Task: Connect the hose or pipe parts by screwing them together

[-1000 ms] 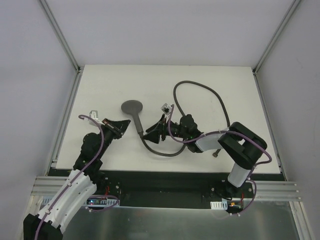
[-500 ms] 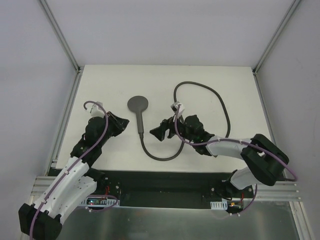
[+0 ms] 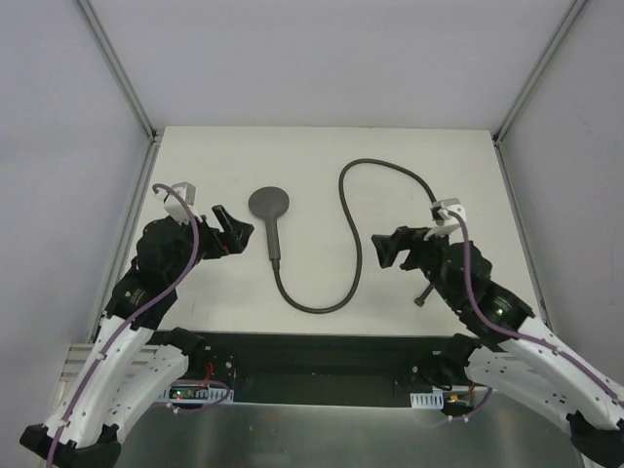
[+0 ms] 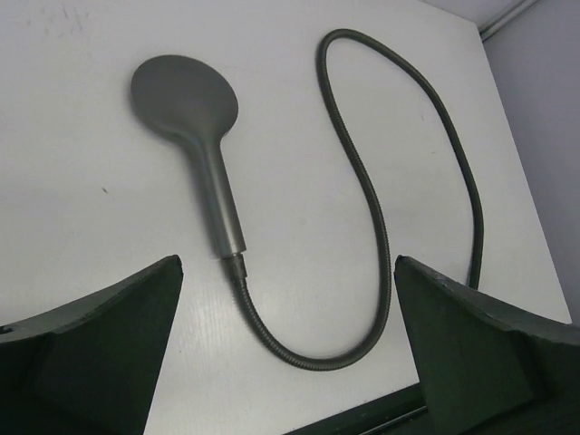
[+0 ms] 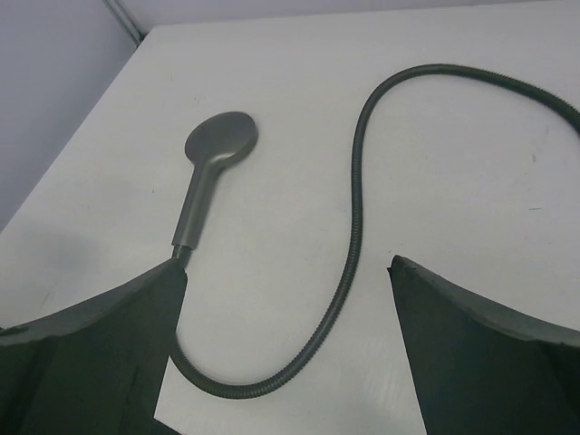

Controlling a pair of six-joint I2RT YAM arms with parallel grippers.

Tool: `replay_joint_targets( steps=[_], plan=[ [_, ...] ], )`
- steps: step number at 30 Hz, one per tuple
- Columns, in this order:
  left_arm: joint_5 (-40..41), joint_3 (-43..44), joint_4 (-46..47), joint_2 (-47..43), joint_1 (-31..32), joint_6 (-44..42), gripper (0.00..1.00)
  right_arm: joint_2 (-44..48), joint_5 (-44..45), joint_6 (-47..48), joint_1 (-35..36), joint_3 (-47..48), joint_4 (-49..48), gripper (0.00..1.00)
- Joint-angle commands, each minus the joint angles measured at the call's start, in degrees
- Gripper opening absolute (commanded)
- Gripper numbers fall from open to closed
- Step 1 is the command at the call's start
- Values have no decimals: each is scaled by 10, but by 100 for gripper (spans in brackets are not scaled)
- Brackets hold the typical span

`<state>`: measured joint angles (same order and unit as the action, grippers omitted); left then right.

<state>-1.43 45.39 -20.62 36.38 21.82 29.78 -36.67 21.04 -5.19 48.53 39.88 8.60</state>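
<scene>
The dark grey shower head [image 3: 268, 202] lies flat on the white table, its handle pointing toward the near edge. The hose [image 3: 359, 255] meets the handle's end, curves along the front, loops to the back and runs down the right to its free end fitting [image 3: 421, 300]. My left gripper [image 3: 232, 232] hovers open left of the handle, holding nothing. My right gripper [image 3: 382, 250] is open right of the hose's middle stretch, also holding nothing. The left wrist view shows the shower head [image 4: 184, 95], the hose [image 4: 362, 181] and the open left gripper [image 4: 285, 265]. In the right wrist view are the shower head [image 5: 222, 138], the hose [image 5: 353, 227] and the open right gripper [image 5: 288, 265].
The white table [image 3: 195, 156] is bounded by grey walls with metal frame posts [image 3: 122, 73] at the back corners. A black strip [image 3: 312, 351] runs along the near edge above the arm bases.
The right arm has drawn back from the shower head and hose, far to the right. The left gripper went from shut to open and the right opened wider. The head shifted slightly up-right early on.
</scene>
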Motion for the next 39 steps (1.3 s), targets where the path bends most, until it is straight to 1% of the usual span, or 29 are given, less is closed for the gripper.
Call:
replay_joint_targets(
  steps=[1,4,6,9,13,24,30,39],
  plan=[
    [-22,13,-17,-82,4,-64,99,69,50,8,0,29,121,96],
    [-48,3,-14,-132,4,-77,99,125,-8,45,0,11,95,96],
    [-55,-7,-13,-151,3,-75,99,153,-11,43,-1,-8,85,96],
    [-71,-21,-13,-177,3,-73,99,158,-18,35,-1,-12,86,96],
    [-76,-29,-13,-195,4,-65,99,140,-28,26,0,-14,83,96],
    [-67,-35,-12,-203,3,-67,99,129,-39,29,0,-9,77,96],
    [-67,-33,-13,-194,4,-68,99,129,-35,35,0,-7,74,96],
    [-66,-22,-5,-180,4,-64,99,128,-51,40,-1,-5,66,96]
  ],
)
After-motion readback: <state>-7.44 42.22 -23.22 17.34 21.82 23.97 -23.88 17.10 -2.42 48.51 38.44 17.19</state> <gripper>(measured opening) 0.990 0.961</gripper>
